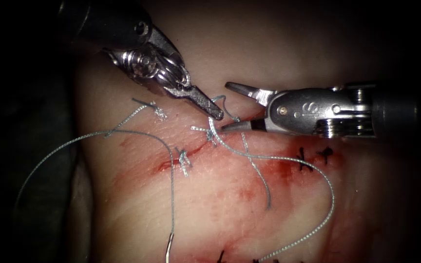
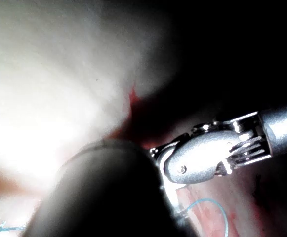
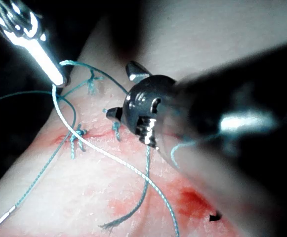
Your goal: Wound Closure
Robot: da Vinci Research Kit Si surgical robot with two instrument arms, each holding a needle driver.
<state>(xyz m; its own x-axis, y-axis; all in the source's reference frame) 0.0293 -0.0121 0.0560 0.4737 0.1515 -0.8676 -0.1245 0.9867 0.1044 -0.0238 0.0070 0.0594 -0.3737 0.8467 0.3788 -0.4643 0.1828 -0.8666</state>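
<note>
1. Steel fingers of the left tool [image 1: 209, 106] are pressed on the thread [image 1: 288, 158] just above the cut [image 1: 186, 155], apparently to keep it taut.
2. Fingers of the right tool [image 1: 235, 108] are spread, empty, beside that grip.
3. Well below the cut, the needle [image 1: 169, 248] is seen lying free on the tissue [image 1: 123, 204], trailing thread.

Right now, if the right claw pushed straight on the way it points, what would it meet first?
Probably the thread held in the shut left claw, which sits right at the mouth of the open right claw. Next in line is the left claw's tip itself. How they stand in depth is unclear, so treat this as likely.
</note>
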